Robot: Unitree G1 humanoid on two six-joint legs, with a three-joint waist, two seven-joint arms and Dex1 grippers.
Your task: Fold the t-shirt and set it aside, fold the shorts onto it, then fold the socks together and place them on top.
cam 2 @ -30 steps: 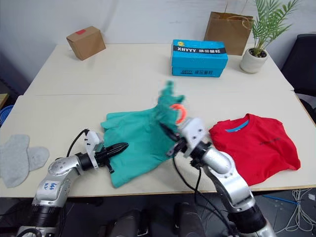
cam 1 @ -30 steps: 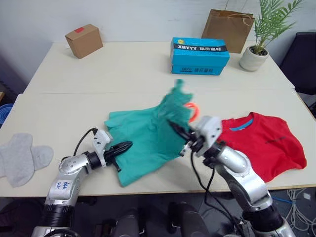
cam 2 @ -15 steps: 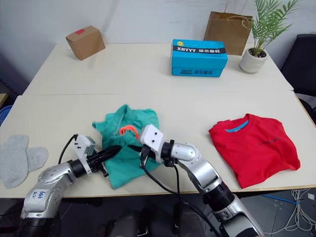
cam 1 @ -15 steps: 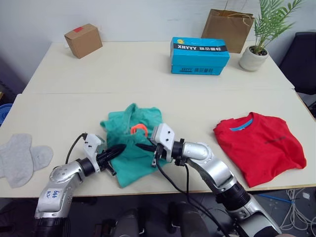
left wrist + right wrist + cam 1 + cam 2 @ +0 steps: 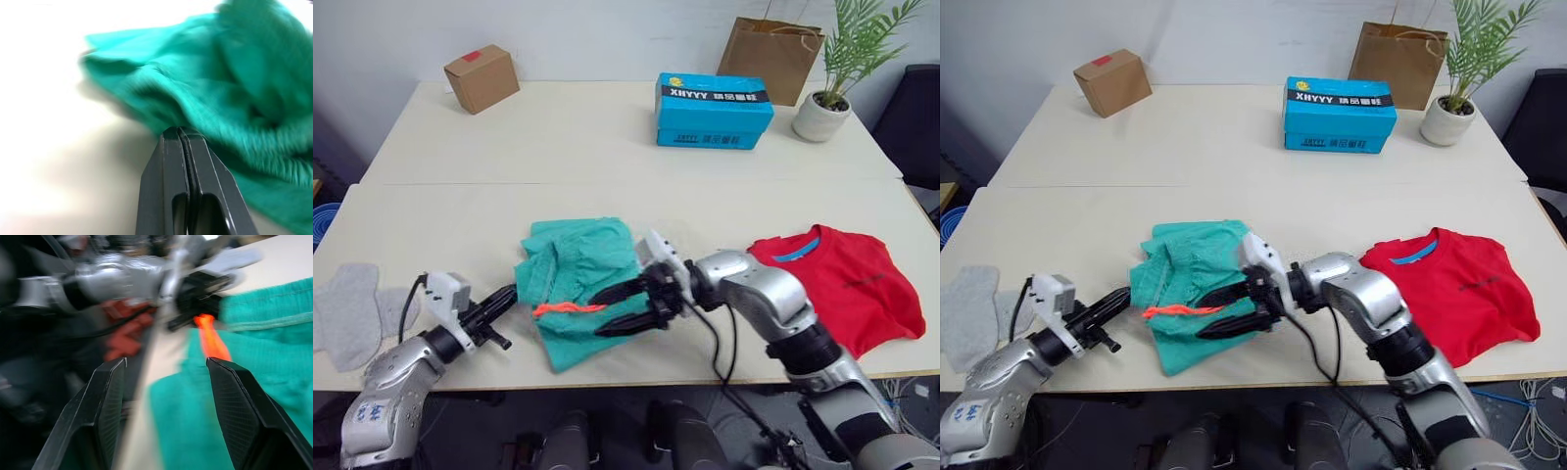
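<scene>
The right pincer (image 5: 625, 306), fingers partly open, hovers over the shorts (image 5: 582, 294) bunched at the bench's (image 5: 558, 147) near edge; the left pincer (image 5: 502, 299), closed and empty, sits just beside their left edge. To finish this fold well, flatten the shorts before carrying them to the t-shirt (image 5: 842, 284) on the right.

My arms were silver-grey metal with black joints; white camera housings sat at both wrists, black cables looped alongside, and blue handwritten marks showed lower left.
</scene>
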